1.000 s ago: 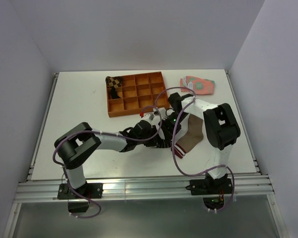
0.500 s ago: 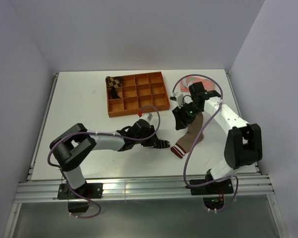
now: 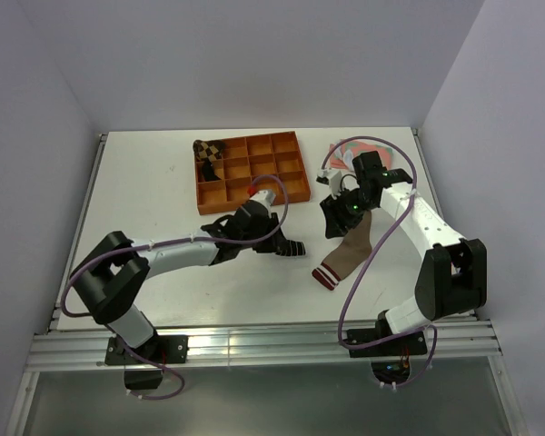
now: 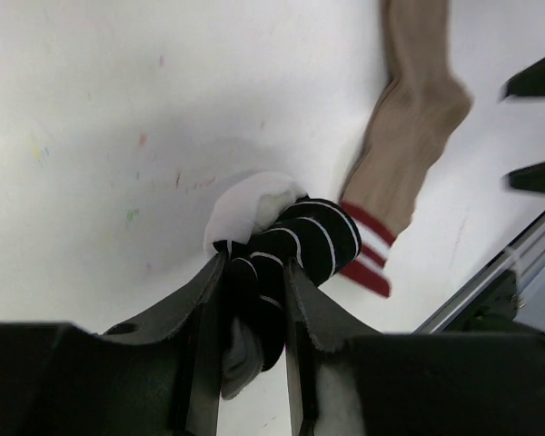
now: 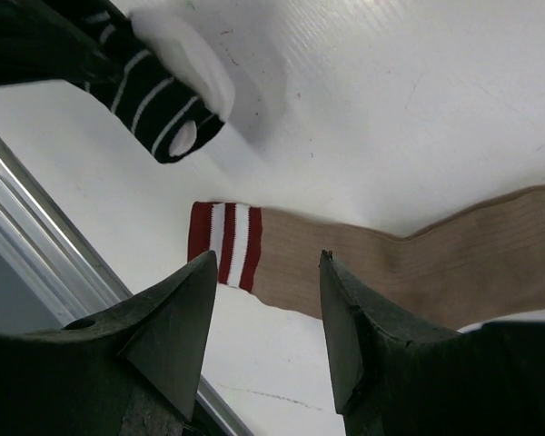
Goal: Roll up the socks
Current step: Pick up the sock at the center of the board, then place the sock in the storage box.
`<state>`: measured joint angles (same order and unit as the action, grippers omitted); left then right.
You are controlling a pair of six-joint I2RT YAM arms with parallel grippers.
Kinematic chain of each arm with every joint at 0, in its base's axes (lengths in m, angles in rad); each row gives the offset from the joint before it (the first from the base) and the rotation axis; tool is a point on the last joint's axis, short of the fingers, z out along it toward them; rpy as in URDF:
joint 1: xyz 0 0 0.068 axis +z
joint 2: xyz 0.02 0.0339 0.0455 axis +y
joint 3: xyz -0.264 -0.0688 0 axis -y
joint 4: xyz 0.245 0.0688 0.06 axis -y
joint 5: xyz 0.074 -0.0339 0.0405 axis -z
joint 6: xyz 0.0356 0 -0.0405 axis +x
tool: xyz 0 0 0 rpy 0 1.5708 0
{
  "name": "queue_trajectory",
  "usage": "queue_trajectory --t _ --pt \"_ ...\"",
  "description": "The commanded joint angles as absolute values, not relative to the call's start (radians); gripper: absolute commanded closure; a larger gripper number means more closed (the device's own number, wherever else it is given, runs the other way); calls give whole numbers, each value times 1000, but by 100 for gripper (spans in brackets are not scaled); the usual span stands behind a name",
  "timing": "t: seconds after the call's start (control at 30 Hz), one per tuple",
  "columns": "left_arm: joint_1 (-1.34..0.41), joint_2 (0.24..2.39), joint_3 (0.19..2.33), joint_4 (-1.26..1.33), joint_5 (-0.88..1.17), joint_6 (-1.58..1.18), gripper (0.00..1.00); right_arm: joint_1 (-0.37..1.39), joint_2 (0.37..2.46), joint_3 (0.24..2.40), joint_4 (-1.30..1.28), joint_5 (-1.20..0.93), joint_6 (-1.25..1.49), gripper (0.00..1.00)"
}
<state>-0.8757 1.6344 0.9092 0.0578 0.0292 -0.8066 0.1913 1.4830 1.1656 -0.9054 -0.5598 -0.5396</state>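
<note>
Both socks are light, limp knit that should sag and fold wherever nothing supports them. Neither looks slippery or fragile, so a firm pinch through both layers should hold.

The black striped sock (image 4: 291, 250) is bunched between the left jaws, which are clenched on its middle. A white patch and the striped end poke out past the fingertips. It sits just in front of the orange tray (image 3: 285, 167), on the side nearest the arm bases, and its shadow suggests it is lifted off the desk (image 3: 145, 200). Its long axis runs out of the jaws, away from the tray's front wall, with the free end pointing towards the other sock's cuff.

The tan sock (image 3: 348, 250) lies flat on the desk, off the tray's front right corner. Its long axis runs from the foot end, nearer that corner, to the maroon-and-white cuff (image 5: 225, 245), the end farthest from the tray. The right jaws hover spread above it with nothing between them. For rolling, the cuff looks the best place to pinch, since it is thicker and lies exposed
</note>
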Motion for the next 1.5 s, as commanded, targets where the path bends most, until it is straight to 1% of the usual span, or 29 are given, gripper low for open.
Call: queue_trajectory --t 0.0,0.13,0.2,0.27,0.5,0.57,0.7,0.83,0.97,1.0,1.2,1.23,1.47 --pt "-836 1546 986 46 37 -764 100 176 1448 1164 -902 -554 -540 43" --pt "-753 1525 1096 32 32 -755 100 169 1439 1170 -900 -555 -540 43" --pt "-703 1537 1149 3 5 -749 100 167 1434 1172 -897 -552 -538 43" --pt "-652 1548 1204 3 -72 -750 100 167 1430 1172 -894 -542 -537 43" --pt "-483 1669 1305 69 -75 -799 100 164 1422 1160 -876 -520 -541 43" --pt "-450 1700 1347 51 -93 -816 100 164 1422 1158 -870 -517 -541 43" --pt "-411 1703 1298 75 -112 -867 100 166 1430 1149 -867 -508 -549 43" --pt "-379 1730 1249 135 -60 -859 100 166 1430 1137 -854 -499 -552 43" --pt "-345 1764 1250 215 -28 -847 100 164 1420 1129 -848 -492 -549 44" --pt "-339 1793 1290 201 -52 -847 100 164 1420 1126 -845 -491 -551 44" --pt "-313 1934 1410 157 -35 -868 100 164 1427 1126 -833 -486 -548 44" --pt "-311 1957 1464 144 -37 -865 100 164 1433 1129 -830 -485 -545 44" --pt "-293 2152 1635 152 -21 -887 100 164 1462 1147 -825 -472 -549 44"
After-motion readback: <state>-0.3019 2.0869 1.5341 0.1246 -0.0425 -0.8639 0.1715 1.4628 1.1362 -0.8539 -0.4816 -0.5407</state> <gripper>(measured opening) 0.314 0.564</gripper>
